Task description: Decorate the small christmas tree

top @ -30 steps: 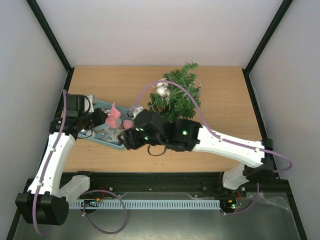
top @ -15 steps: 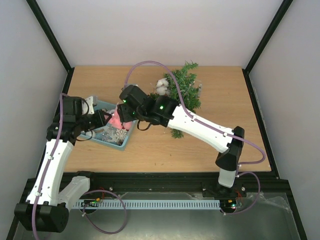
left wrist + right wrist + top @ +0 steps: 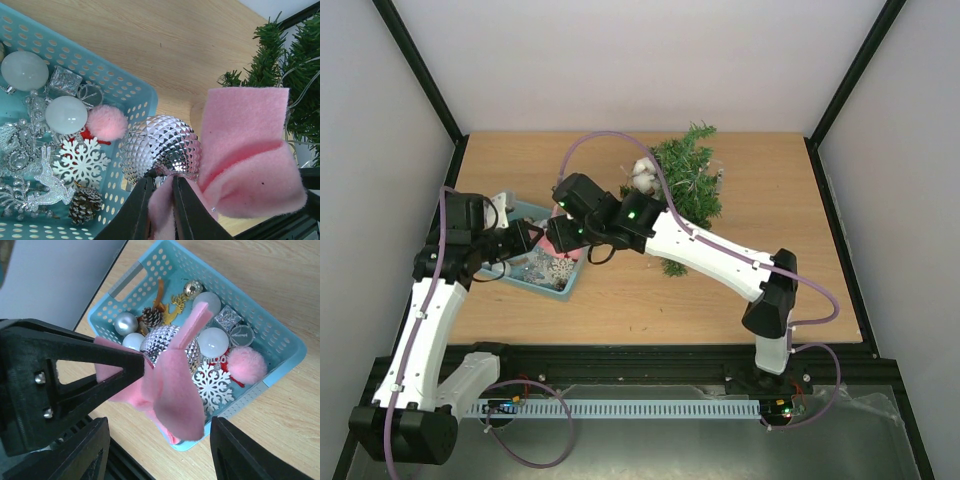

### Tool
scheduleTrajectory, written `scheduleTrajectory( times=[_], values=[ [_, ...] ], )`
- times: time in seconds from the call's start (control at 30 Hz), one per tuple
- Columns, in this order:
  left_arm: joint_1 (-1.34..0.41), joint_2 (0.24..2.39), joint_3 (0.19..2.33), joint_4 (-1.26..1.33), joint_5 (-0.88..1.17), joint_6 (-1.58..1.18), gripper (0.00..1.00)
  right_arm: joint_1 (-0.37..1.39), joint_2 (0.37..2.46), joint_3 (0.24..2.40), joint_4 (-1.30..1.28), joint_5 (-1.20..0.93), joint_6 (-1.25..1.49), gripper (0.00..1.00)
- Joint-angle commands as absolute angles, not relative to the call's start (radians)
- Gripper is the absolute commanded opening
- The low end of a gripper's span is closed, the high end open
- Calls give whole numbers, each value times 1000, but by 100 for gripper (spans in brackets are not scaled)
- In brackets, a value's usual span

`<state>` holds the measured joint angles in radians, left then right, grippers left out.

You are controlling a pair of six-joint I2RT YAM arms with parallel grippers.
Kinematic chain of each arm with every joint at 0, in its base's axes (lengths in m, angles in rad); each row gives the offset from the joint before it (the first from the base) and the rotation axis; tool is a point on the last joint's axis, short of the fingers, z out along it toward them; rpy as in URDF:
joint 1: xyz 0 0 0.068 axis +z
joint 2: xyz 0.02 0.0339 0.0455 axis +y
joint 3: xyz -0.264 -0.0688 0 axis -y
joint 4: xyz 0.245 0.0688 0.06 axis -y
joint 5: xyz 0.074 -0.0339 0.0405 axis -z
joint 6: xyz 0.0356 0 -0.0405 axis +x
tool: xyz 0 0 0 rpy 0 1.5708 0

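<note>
The small christmas tree [image 3: 685,185] sits right of and beyond the teal basket [image 3: 100,65], apart from it. Over the basket's right edge the right gripper [image 3: 157,427] stands spread either side of a pink felt bow [image 3: 245,150], whose knot, touching a silver faceted ball [image 3: 160,150], the left gripper [image 3: 162,182] pinches. For a clean handover the right jaws should probably close on felt clear of the left fingertips before those release.

Lab test cell, white walls [image 3: 640,70], wooden table [image 3: 775,200]
</note>
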<state>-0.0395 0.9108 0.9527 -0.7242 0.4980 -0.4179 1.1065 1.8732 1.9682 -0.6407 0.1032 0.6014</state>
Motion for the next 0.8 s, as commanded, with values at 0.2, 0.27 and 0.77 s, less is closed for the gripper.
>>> scheduleTrajectory(
  times=[0.2, 0.27, 0.77],
  values=[
    [-29, 917, 964, -728, 498, -422, 5, 1109, 1934, 2032, -627, 141, 586, 49],
    [-27, 921, 961, -731, 491, -419, 4, 1109, 1941, 2044, -622, 161, 580, 48],
    [0, 943, 964, -711, 486, -426, 5, 1106, 2023, 2109, -663, 156, 569, 35]
  ],
)
